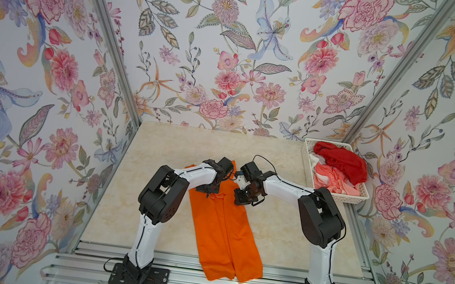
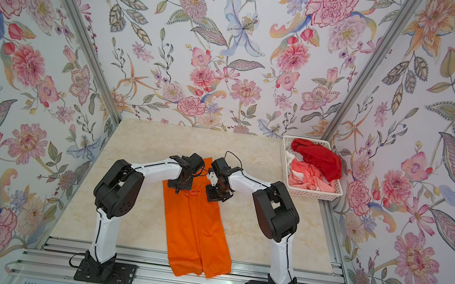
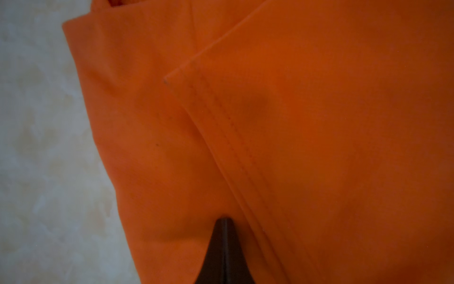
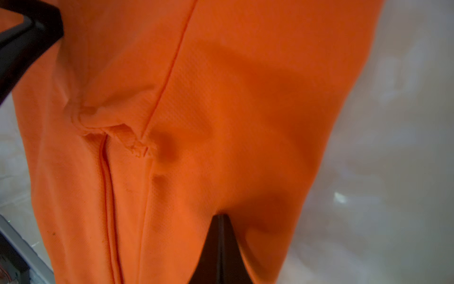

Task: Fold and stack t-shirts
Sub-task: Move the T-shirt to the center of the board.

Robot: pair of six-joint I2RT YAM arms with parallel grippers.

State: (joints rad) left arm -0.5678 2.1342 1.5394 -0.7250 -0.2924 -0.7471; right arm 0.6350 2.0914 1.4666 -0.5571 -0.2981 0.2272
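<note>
Left wrist: orange t-shirt [image 3: 307, 147] in left gripper [image 3: 223, 220]

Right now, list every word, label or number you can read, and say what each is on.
Nothing legible.
On the coral-pink-and-white t-shirt in the basket: faint white marks, perhaps lettering, too small to read.
On the orange t-shirt: no print or label showing.

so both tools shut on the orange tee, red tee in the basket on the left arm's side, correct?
No. The basket with the red tee stands on the right arm's side, in both top views. The left tool and right tool are shut on the orange tee.
</note>
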